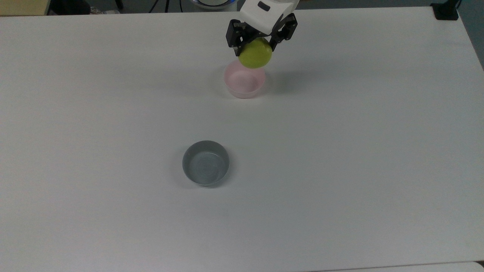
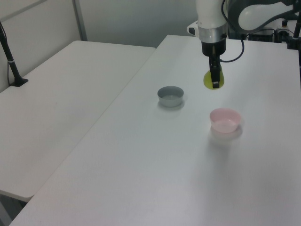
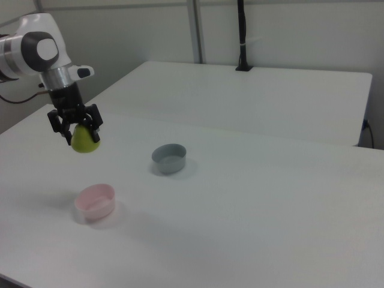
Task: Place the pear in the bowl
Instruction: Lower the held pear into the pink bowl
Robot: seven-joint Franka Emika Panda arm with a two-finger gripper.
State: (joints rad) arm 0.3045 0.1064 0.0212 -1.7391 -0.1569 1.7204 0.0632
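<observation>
gripper (image 1: pixel 256 44) | clamped on pear (image 1: pixel 255 54) | above pink bowl (image 1: pixel 244 84)

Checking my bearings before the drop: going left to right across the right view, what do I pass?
Hand holding the pear → pink bowl → grey bowl → black pole at the far table's edge.

A small grey bowl (image 1: pixel 206 163) sits upright on the white table (image 1: pixel 340 151), near its middle. A second white table (image 2: pixel 61 94) stands alongside, with a black pole (image 3: pixel 242 36) clamped at its far edge
</observation>
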